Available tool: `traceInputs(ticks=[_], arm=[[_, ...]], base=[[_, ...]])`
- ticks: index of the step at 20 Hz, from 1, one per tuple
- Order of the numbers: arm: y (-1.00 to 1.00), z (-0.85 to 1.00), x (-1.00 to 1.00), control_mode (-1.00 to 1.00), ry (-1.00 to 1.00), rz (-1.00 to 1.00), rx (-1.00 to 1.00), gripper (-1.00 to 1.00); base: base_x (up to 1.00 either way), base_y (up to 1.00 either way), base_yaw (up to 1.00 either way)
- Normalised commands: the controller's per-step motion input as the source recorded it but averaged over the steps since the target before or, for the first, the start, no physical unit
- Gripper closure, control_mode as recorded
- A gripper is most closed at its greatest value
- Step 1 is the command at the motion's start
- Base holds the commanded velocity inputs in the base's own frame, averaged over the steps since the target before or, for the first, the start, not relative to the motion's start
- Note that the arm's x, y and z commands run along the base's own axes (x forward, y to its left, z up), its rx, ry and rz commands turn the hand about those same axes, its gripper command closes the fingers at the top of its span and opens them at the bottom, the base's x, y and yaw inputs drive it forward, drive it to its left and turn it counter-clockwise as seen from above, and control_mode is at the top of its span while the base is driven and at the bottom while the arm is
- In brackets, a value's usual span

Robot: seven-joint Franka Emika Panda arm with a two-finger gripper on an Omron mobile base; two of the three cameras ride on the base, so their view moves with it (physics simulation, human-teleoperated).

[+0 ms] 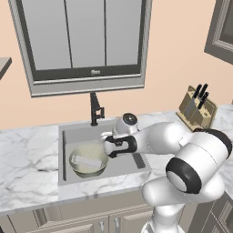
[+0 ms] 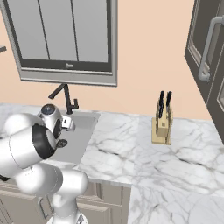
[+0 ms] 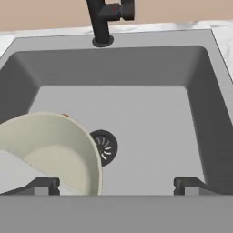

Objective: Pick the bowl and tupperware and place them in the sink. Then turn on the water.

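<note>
Room: I am looking at a peach wall with a grey-framed window [image 1: 79, 41] above the sink [image 1: 132, 168], and dark cabinet doors [image 2: 209, 52] hanging at the right.

Surface: a white marble tabletop [image 2: 175, 162] is running wall to wall, with pale cabinet fronts [image 1: 86, 223] sitting under it. A wooden knife block [image 2: 162, 124] is standing upright on the marble, well apart from the sink.

Sink: the grey basin is lying sunk in the tabletop; a black faucet [image 1: 95, 109] is rising at its back edge and a round drain [image 3: 105, 146] is sitting in its floor.

Bowl [image 1: 88, 160]: it is resting inside the sink, toward the left.

Tupperware [image 1: 87, 160]: the flat pale box is lying inside the bowl.

Pincer [image 3: 116, 184]: I am holding it over the basin, fingers spread wide, pinching nothing.
</note>
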Motion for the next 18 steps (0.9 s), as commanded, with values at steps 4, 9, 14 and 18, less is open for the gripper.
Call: traceInputs(ticks=[4,9,14,18], arm=[[-0.06,0.41,0.00,-1.00,-0.17,0.00,0.00,-1.00],[-0.01,0.25,0.00,-1.00,-0.16,0.00,0.00,-1.00],[0.00,0.19,0.00,-1.00,-0.14,0.00,0.00,-1.00],[-0.03,0.03,0.00,-1.00,-0.14,0.00,0.00,-1.00]], base=[[0.00,0.00,0.00],[0.00,0.00,0.00],[0.00,0.00,0.00],[0.00,0.00,0.00]])
